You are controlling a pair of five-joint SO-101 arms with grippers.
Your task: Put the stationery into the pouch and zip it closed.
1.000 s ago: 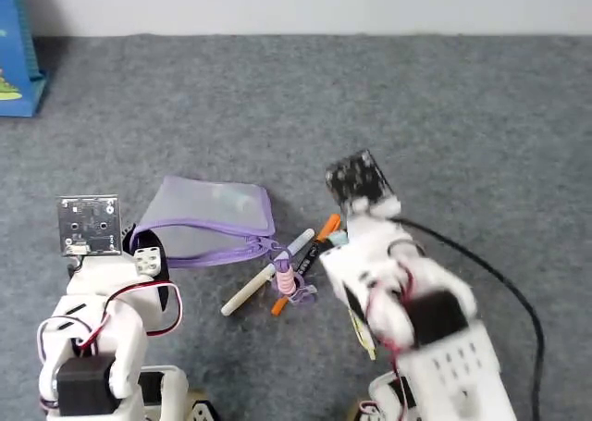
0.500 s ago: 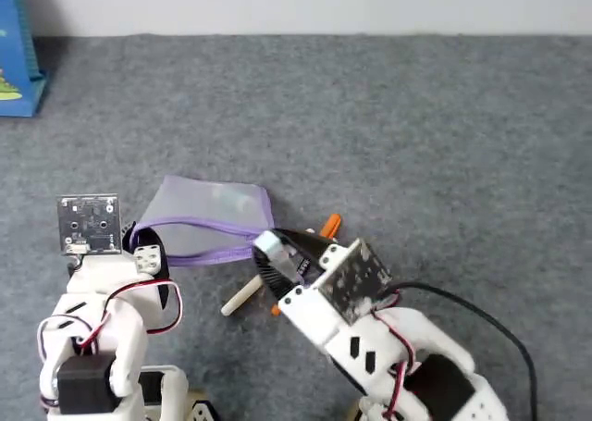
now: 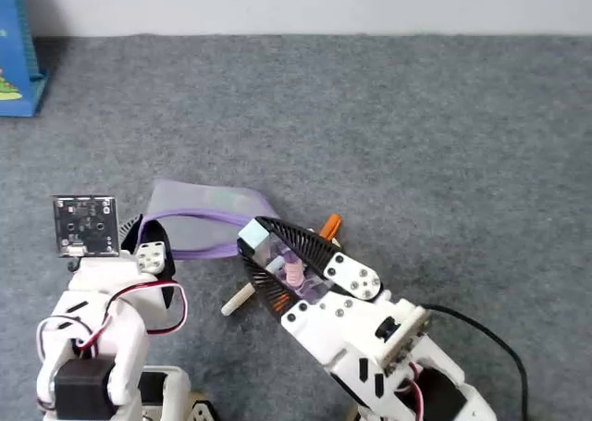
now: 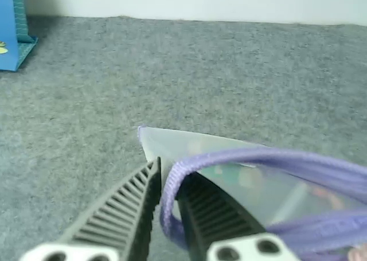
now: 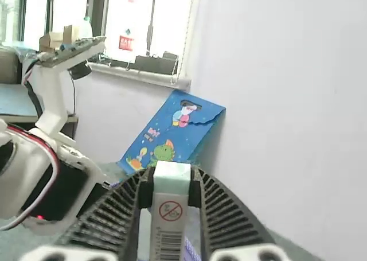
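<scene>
While the left gripper [image 4: 159, 172] was clamped on the purple zip edge of the pouch [image 4: 241, 180], that edge stood lifted off the grey carpet [image 3: 416, 134]. The pouch was translucent lilac and lay left of centre, fairly near, with its body stretching right and far from the left arm. The right gripper [image 3: 252, 239] was clenched on a small white stationery item [image 5: 170, 206] with a barcode, pinched between both ribbed fingers with its top poking past the tips. From above, this gripper sat just right of the pouch's right end, over the loose stationery on the carpet. The orange marker [image 3: 329, 224] stuck out on the far-right side of the gripper. The cream pen [image 3: 238, 299] stuck out on its near-left side. A pink piece [image 3: 294, 274] showed through the gripper frame; could not tell if anything touched it. A blue box [image 3: 13, 60] stood at the far left edge by the white wall [image 3: 305, 5].
</scene>
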